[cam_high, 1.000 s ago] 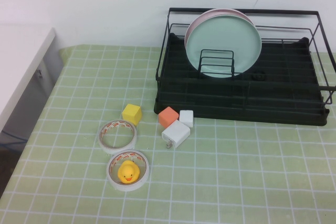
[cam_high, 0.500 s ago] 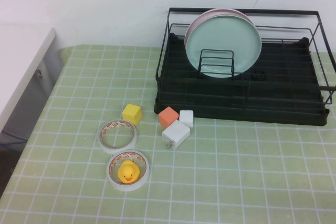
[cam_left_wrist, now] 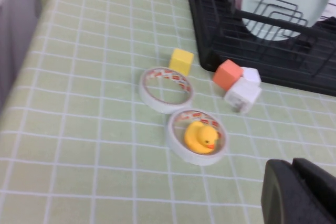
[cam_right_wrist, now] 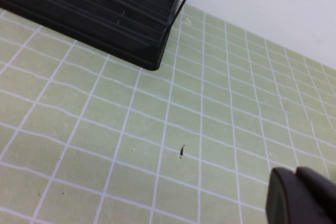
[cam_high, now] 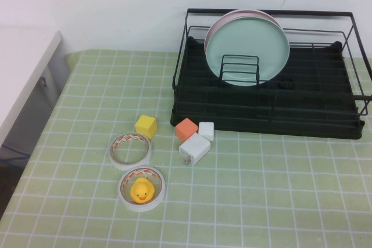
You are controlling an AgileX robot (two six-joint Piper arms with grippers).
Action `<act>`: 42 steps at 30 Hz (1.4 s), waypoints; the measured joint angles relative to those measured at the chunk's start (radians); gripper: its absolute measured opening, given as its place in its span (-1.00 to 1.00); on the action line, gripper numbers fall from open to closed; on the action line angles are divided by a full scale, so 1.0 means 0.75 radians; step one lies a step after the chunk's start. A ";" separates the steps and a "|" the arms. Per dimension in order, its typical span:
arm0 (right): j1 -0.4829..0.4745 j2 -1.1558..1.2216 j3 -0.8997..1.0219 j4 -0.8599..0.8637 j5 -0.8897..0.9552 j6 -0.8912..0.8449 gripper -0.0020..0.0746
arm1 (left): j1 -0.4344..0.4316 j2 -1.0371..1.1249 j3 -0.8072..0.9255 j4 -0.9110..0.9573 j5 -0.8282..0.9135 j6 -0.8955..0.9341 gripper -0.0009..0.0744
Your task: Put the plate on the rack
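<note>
The round mint-green plate (cam_high: 247, 47) stands upright in the black wire rack (cam_high: 267, 100), upper right; both grippers (cam_left_wrist: 299, 192) (cam_right_wrist: 302, 198) are held above the table; both grippers' jaws are shut on nothing.

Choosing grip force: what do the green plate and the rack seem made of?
Plate: likely matte plastic or melamine, plain with no glare, though glazed ceramic is possible. Rack: thin black-coated metal wire over a dull black tray, probably plastic. Left hand and right hand hang over the table, away from both.
</note>
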 joint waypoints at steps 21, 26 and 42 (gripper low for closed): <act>0.000 0.000 0.000 0.000 0.000 0.000 -0.92 | 0.263 -0.009 0.509 0.197 -0.547 -0.027 -0.98; 0.000 0.000 0.000 -0.002 0.000 -0.002 -0.92 | 0.263 -0.078 0.509 0.179 -0.509 0.145 -0.98; 0.000 0.000 0.000 -0.002 0.000 -0.002 -0.92 | 0.263 -0.096 0.506 0.042 -0.501 0.199 -0.98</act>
